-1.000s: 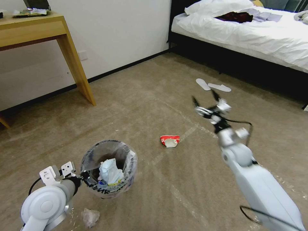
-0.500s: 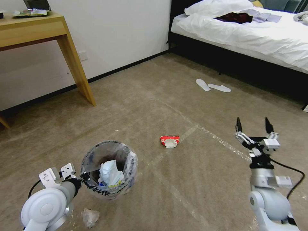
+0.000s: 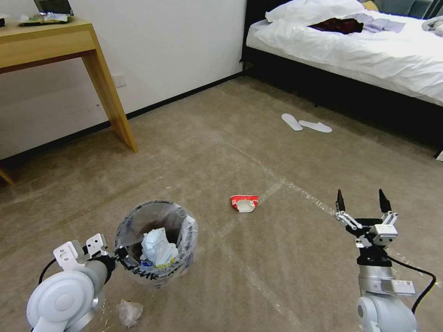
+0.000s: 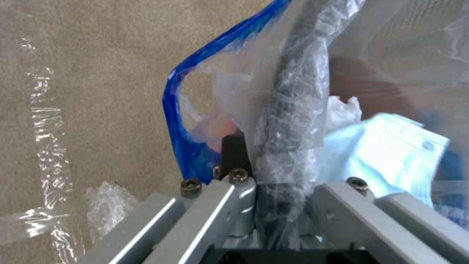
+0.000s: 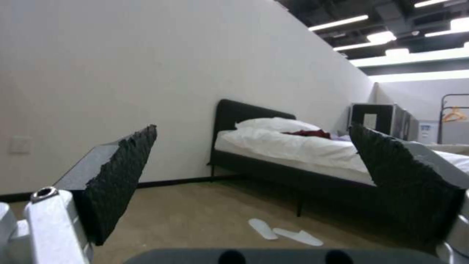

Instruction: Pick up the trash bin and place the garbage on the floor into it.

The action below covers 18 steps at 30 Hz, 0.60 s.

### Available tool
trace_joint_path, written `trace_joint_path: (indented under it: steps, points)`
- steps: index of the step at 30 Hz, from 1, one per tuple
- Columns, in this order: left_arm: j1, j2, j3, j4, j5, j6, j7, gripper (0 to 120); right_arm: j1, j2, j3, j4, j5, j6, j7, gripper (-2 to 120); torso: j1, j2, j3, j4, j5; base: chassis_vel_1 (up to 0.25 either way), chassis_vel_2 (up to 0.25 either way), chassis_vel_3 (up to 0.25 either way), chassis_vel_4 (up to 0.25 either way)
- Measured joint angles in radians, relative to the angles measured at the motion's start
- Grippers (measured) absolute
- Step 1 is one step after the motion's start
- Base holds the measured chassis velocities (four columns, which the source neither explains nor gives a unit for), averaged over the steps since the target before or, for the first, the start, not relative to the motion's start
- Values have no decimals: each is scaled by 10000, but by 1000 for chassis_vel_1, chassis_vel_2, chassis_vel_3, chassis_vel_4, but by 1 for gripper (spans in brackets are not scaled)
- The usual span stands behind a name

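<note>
The left gripper is holding the bin by its near rim, the jaws closed on the bag-wrapped edge with the rim pinched between them. The bin is sitting low at the robot's left front, already carrying tissues and wrappers. The right gripper is hanging in the air at the robot's right front with its jaws wide apart and nothing between them, pointing toward the bed.

I judge the task to be in its collecting stage: the bin is in hand and the right arm is free for the next piece. Two pieces are lying on the floor: a crushed red-and-white bowl ahead, between the bin and the right gripper, and a clear wrapper just beside the bin on the near side. The next move is calling for the right arm to tip down, reach the bowl and close across its flattened body, which will likely crumple further.

The carpet is crossed by shiny tape strips. A wooden table is standing by the white wall at the left, and a pair of slippers is lying before the bed.
</note>
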Motion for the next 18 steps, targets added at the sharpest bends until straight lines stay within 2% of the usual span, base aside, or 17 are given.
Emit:
trace_joint_path:
  steps: [18]
  points:
    - [100, -33, 2, -120, 42, -8, -14, 0, -20, 288, -458, -564, -433, 395, -254, 100, 0, 0, 0, 0, 1, 0, 0, 0, 0]
